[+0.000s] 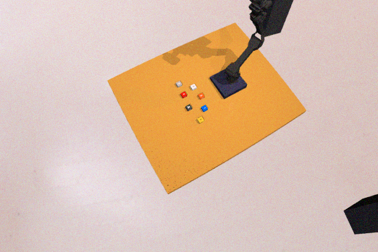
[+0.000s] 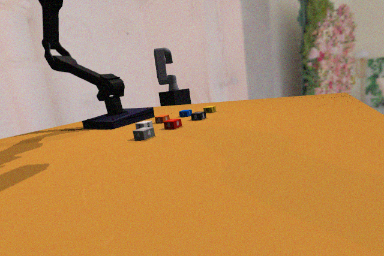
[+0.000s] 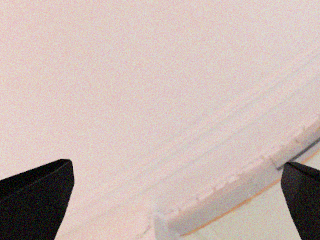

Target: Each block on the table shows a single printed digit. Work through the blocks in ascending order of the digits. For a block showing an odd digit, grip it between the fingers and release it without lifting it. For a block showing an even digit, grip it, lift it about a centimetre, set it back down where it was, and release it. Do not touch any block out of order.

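Note:
My gripper (image 3: 180, 175) is open and empty, raised high above the table, away from the blocks. A grey block (image 1: 178, 84) (image 2: 144, 133) shows a 4 and a white block (image 1: 193, 87) (image 2: 144, 124) shows a 2. A red block (image 1: 183, 94) (image 2: 172, 123), an orange block (image 1: 201, 95) (image 2: 162, 119), a black block (image 1: 188, 107) (image 2: 198, 116), a blue block (image 1: 204, 108) (image 2: 185, 113) and a yellow block (image 1: 199, 120) (image 2: 209, 109) have digits too small to read surely. All blocks rest apart on the table. The wrist view shows no block.
The arm stands on a dark blue base plate (image 1: 225, 92) (image 2: 101, 123) beside the blocks, on the orange table (image 1: 170, 157) (image 2: 248, 184). A black box-like pillar (image 1: 283, 2) is at the upper right in the top view. A grey hook-shaped object (image 2: 160, 67) stands beyond the table.

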Action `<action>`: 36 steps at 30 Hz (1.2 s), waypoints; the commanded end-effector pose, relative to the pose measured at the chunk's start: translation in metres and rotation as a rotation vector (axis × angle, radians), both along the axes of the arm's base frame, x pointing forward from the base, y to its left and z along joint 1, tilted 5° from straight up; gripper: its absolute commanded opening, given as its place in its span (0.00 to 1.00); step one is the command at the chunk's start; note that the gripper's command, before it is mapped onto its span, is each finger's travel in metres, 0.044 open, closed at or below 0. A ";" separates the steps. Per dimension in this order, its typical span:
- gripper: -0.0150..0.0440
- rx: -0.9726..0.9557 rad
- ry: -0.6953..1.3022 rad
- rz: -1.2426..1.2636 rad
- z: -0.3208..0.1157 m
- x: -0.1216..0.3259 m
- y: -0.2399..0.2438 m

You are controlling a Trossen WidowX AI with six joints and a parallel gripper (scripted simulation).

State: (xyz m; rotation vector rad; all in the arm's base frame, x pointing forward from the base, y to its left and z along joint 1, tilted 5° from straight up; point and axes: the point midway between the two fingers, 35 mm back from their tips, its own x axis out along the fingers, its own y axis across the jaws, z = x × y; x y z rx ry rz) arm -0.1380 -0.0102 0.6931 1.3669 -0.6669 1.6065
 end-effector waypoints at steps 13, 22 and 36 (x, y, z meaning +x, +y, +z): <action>0.93 -0.344 0.574 -0.594 -0.057 0.262 0.067; 0.93 -0.702 0.869 -0.878 -0.152 0.381 0.070; 0.93 -1.592 1.258 -1.027 -0.369 0.472 0.029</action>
